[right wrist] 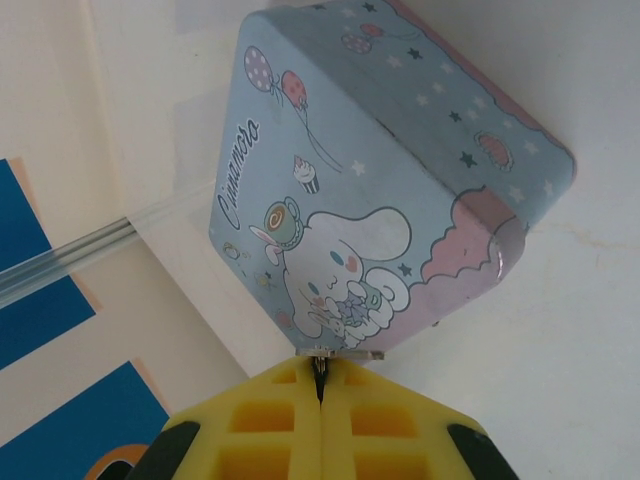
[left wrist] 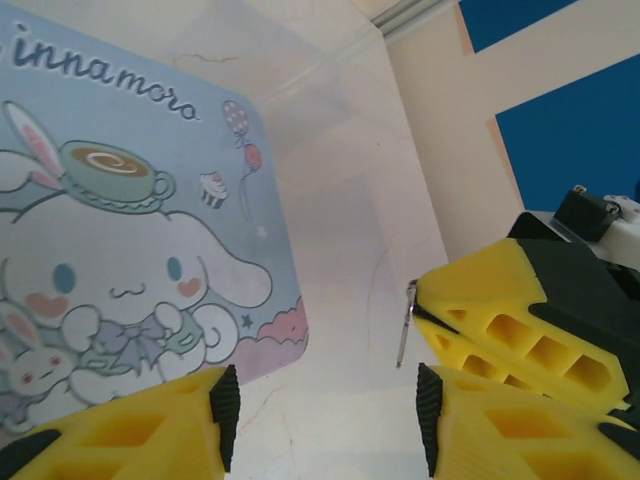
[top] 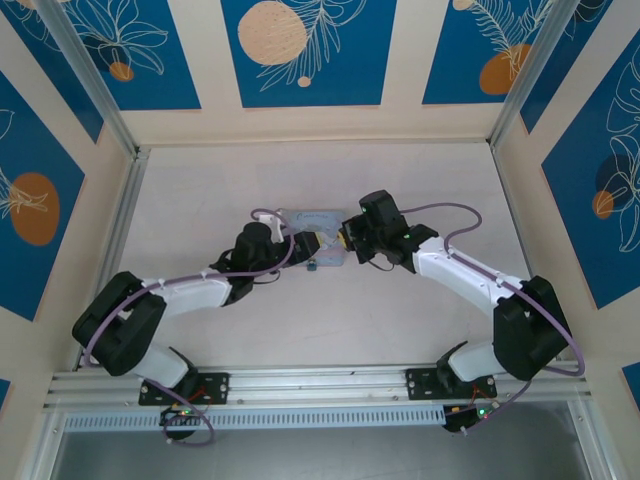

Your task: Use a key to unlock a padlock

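My right gripper (right wrist: 320, 385) is shut on the key (right wrist: 347, 353), whose thin silvery edge sticks out of the yellow tips just in front of the tin. In the left wrist view the key (left wrist: 404, 325) pokes out of the right gripper's yellow fingers (left wrist: 500, 320), above and slightly right of my left gripper (left wrist: 326, 415). The left gripper is open with only bare table between its pads. In the top view both grippers, left (top: 303, 246) and right (top: 342, 240), meet over the tin. A tiny dark padlock (top: 313, 266) lies just below them.
A pale blue cartoon-printed tin box (top: 318, 222) sits mid-table; its corner (right wrist: 380, 170) faces the right gripper. Aluminium rails (top: 120, 230) and patterned walls (top: 300, 50) enclose the white table (top: 400, 320).
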`<act>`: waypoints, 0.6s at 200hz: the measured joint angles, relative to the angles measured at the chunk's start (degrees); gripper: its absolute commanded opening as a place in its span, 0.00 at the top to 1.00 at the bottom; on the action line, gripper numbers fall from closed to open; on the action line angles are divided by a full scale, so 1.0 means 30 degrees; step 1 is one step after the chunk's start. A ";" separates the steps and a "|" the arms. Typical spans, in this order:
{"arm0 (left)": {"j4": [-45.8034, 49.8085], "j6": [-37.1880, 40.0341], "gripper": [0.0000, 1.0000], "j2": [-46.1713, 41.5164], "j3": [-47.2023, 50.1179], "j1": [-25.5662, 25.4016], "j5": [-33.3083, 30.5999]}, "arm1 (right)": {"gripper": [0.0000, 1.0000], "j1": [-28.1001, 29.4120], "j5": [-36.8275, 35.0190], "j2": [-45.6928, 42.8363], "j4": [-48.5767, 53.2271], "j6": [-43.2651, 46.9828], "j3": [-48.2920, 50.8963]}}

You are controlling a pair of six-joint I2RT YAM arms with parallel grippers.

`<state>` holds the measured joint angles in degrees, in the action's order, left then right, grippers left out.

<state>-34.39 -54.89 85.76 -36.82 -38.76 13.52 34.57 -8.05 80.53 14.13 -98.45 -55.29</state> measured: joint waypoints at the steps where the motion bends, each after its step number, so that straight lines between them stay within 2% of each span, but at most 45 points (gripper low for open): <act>1: -0.0029 0.0000 0.53 0.0022 -0.0022 -0.0015 0.0000 | 1.00 0.0000 -0.0007 0.0007 0.0000 0.0000 -0.0007; 43: -0.1086 -0.0007 0.61 0.0998 -0.0678 -0.0357 0.0000 | 1.00 0.0328 -0.0189 0.0131 0.0029 -0.0401 -0.0109; 120: -0.1967 -0.0080 0.66 0.1843 -0.0823 -0.0809 0.0000 | 1.00 0.0415 -0.0204 0.0415 0.0007 -0.0765 -0.0109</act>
<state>-40.29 -55.13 91.29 -39.29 -41.19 13.52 35.81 -8.67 81.78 14.15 -100.75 -55.61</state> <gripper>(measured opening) 0.350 0.050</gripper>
